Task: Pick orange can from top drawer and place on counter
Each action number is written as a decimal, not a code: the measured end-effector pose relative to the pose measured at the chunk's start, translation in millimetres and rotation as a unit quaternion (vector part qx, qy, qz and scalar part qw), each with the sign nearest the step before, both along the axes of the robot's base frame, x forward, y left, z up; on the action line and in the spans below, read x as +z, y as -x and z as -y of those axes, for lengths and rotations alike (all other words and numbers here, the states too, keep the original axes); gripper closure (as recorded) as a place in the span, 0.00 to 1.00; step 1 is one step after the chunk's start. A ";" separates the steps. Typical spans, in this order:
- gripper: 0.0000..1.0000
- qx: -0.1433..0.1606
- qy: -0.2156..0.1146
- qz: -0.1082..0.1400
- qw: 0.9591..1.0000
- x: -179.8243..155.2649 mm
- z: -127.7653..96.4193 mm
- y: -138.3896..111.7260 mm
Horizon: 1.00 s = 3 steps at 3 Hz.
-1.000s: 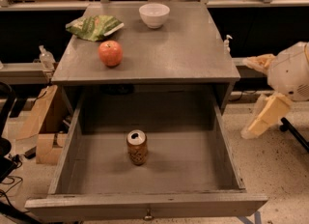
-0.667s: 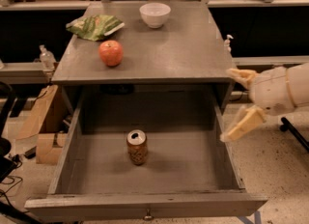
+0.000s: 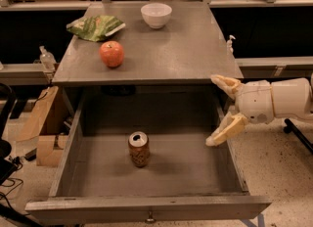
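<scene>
Down and left of the pincer (image 3: 220, 109), well apart from it, the orange can (image 3: 139, 148) stands upright on the floor of the open top drawer (image 3: 146, 205). Pincer hovers by the drawer's right wall, fingers spread wide, gripping nothing. Further up-left on the tabletop (image 3: 190, 50): apple (image 3: 112, 54), white bowl (image 3: 156, 15), green bag (image 3: 95, 27).

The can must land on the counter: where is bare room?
The counter is bare right of the apple and in front of the bowl. Its back left is crowded by the green bag. The gripper, fingers open, is at the right wall of the drawer.
</scene>
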<state>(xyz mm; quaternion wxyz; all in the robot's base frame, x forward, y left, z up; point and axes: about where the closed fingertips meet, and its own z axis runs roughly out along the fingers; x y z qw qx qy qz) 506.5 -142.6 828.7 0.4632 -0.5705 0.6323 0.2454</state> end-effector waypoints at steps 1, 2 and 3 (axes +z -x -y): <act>0.00 0.000 0.000 0.000 1.000 0.0 0.0 0.0; 0.00 0.011 -0.014 -0.005 1.000 -16.8 -13.7 -6.6; 0.00 0.038 -0.029 -0.016 0.999 -51.9 -50.2 -21.2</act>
